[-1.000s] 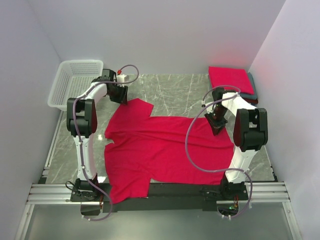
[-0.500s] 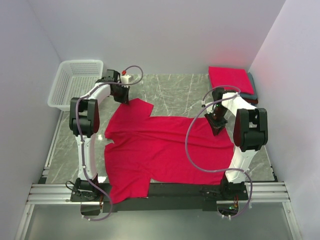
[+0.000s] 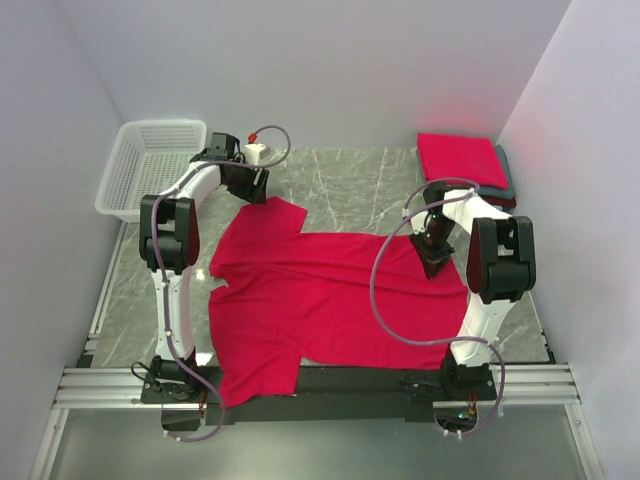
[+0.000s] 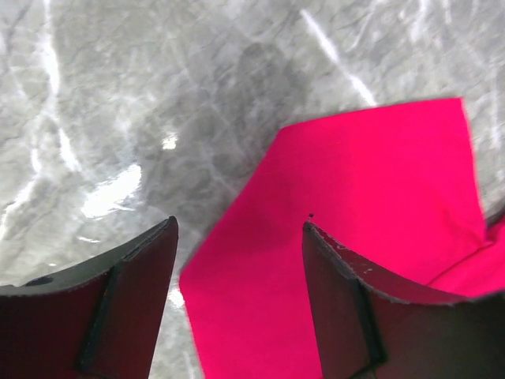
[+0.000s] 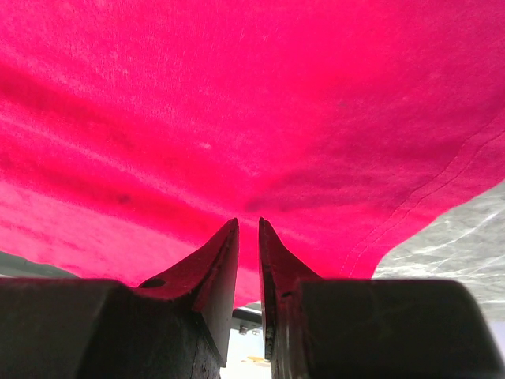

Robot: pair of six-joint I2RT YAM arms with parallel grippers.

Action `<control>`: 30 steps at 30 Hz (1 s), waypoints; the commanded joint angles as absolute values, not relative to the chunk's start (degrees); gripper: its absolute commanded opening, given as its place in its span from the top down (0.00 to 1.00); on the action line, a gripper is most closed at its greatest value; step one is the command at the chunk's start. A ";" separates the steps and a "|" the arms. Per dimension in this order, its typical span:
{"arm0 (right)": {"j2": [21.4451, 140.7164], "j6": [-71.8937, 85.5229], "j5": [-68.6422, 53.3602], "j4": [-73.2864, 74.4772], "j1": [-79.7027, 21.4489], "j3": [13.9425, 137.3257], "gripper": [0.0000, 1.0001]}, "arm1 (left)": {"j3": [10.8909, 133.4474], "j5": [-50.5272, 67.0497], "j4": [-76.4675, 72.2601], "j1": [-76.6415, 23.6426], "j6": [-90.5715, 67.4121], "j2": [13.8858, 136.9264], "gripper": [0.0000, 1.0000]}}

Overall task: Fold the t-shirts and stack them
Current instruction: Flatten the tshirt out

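A bright red t-shirt (image 3: 330,300) lies spread flat on the marble table, sleeves at the far left and near left. My left gripper (image 3: 254,188) hovers open over the far sleeve (image 4: 347,205); the sleeve's corner shows between its fingers (image 4: 134,276), which hold nothing. At the shirt's right edge my right gripper (image 3: 437,256) stands nearly closed, its jaws empty just above the red cloth (image 5: 252,118). A stack of folded t-shirts (image 3: 462,158), red on top with grey (image 3: 508,186) under it, sits at the back right corner.
A white lattice basket (image 3: 165,124) stands at the back left, beside the left arm. Bare marble (image 3: 350,185) runs along the back between basket and stack. The shirt's near sleeve hangs over the black rail (image 3: 350,378) at the near edge.
My left gripper has slid right along the far sleeve's edge, shutting and opening again on the way. The shirt and the right gripper have barely moved.
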State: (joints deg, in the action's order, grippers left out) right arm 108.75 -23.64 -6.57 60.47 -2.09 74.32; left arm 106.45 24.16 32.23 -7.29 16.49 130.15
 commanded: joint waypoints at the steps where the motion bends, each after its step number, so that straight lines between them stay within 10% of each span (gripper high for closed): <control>1: 106.08 -23.73 -6.42 60.21 -1.76 73.39 0.76 | 108.89 26.19 32.60 -6.86 19.77 132.00 0.32; 13: 106.17 -23.73 -5.54 59.94 -1.76 73.56 0.76 | 110.30 28.38 35.68 -6.77 21.35 134.56 0.58; 20: 106.43 -23.73 -5.80 59.68 -1.76 73.48 0.76 | 108.03 28.22 33.67 -6.94 20.92 129.82 0.99; 30: 107.05 -23.73 -6.24 59.15 -1.67 72.60 0.76 | 85.37 15.15 19.35 -16.76 27.76 110.42 1.00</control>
